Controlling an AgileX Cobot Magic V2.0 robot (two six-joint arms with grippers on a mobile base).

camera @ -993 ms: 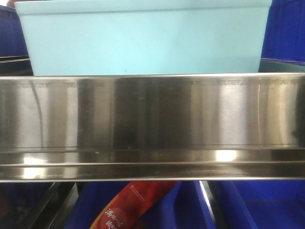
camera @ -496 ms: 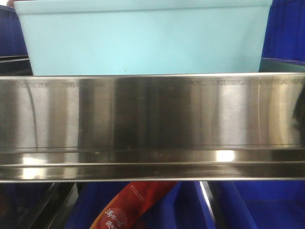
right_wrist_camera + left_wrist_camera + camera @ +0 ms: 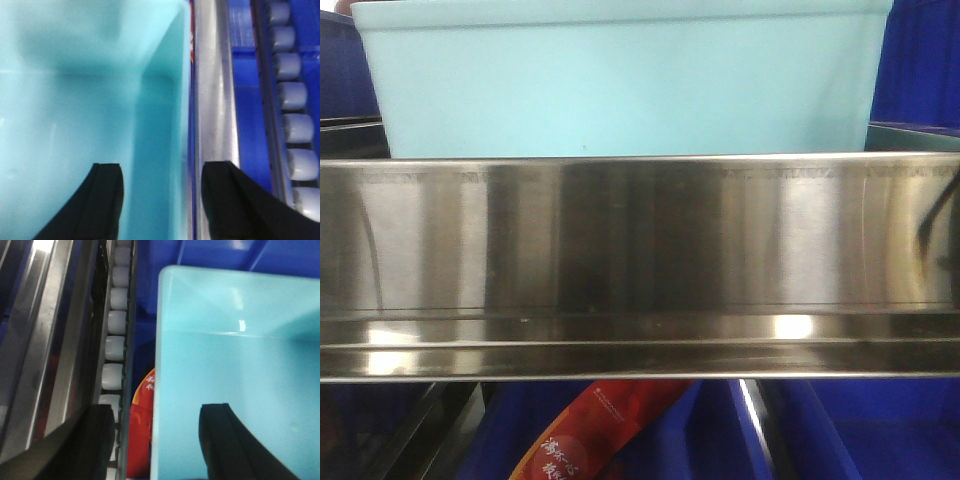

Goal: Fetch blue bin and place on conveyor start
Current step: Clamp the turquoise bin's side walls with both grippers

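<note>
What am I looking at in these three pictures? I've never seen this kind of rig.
It is a two-armed robot on a mobile base. One camera looks forward and one sits on each wrist. The front view shows the pale blue bin standing on a steel shelf, with dark blue crates beside and below it and a red packet underneath. The left wrist view looks down past the left gripper: one black finger is inside the bin, the other outside its wall, next to a row of white rollers. The right gripper straddles the bin's opposite wall the same way. Both are open, so nothing is held yet. A roller conveyor is in view.
</note>
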